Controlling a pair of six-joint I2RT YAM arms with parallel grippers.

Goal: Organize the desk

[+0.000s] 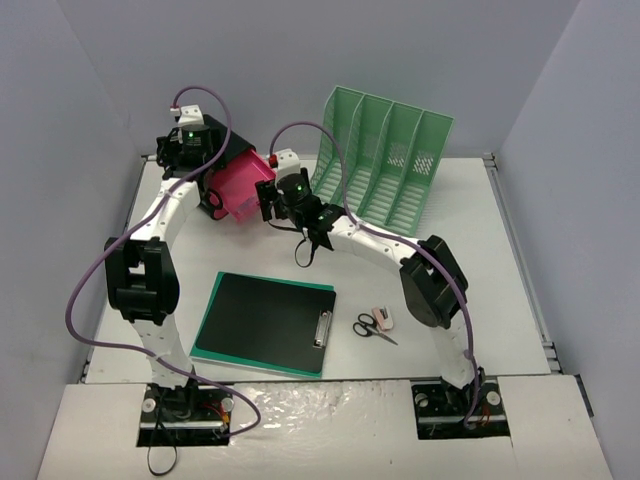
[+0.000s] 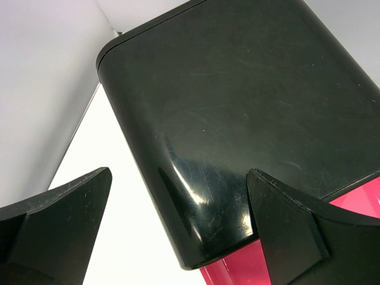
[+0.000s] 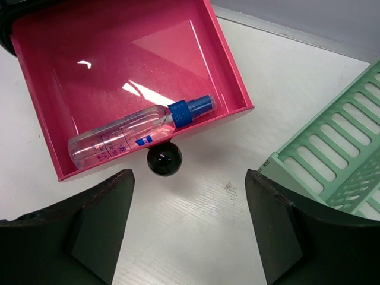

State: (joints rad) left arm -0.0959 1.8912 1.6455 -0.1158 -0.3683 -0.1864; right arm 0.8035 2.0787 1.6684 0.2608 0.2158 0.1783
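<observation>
White counter (image 1: 505, 290) spans the grey-walled cell beneath both arms. Toward its far left, the pink drawer (image 3: 119, 65) stands open from the black casing (image 2: 237, 89), with a spray bottle (image 3: 130, 133) lying crosswise inside. The drawer knob (image 3: 164, 158) sits just ahead of the right hand (image 3: 190, 178), fingers spread; this arm is nearer. The left hand (image 2: 178, 175), also spread, straddles the casing corner. Closing likely requires a push along the slide axis, toward the casing.

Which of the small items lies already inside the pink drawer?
The clear spray bottle with the blue cap; it lies on its side in the open pink drawer. The scissors and the small pink block lie out on the desk.
</observation>
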